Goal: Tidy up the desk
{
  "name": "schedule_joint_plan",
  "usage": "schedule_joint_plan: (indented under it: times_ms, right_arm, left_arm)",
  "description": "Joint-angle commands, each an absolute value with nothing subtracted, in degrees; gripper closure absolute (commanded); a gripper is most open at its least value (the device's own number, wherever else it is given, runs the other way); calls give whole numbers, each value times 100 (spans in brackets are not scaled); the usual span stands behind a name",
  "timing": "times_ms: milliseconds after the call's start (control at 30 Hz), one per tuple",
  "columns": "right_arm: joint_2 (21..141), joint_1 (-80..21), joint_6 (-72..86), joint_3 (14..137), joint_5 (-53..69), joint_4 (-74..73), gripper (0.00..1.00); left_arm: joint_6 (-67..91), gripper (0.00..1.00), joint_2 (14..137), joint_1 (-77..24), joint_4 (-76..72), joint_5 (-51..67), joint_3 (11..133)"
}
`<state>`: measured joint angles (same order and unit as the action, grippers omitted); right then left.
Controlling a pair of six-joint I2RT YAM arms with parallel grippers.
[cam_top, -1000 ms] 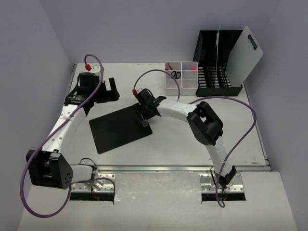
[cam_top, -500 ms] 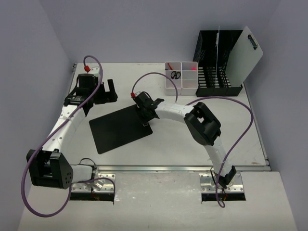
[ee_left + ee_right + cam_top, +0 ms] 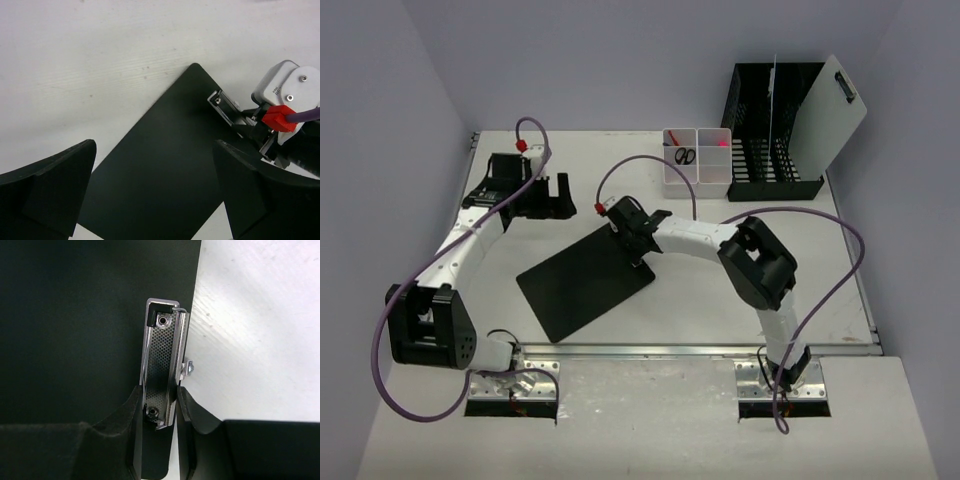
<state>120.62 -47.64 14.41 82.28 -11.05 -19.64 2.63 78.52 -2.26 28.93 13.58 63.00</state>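
The right gripper (image 3: 159,392) has its fingers clamped on the narrow silver metal clip (image 3: 162,350) of a flat black clipboard (image 3: 582,285) lying near the middle of the large off-white desk (image 3: 800,280) that spreads under both arms, and the left gripper (image 3: 155,144) gapes wide in the air beside the board; held by so little, the board could pivot or slip loose.

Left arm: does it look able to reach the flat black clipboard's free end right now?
Probably yes. The left gripper hangs open close to the flat black clipboard, and nothing stands between them. The right gripper only takes up the metal clip end.
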Motion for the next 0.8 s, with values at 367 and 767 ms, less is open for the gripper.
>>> schedule_joint_plan:
  times_ms: [367,767]
  right_arm:
    - [9915,-4667,-1265,7165,-1187,-318,99]
    - [9027,-4676,-2188,6276,-598,712,99]
  left_arm:
    - [-387,1,8577,-123,2251,5228,6934]
    - [229,4,8858,-114,976,6073,6697]
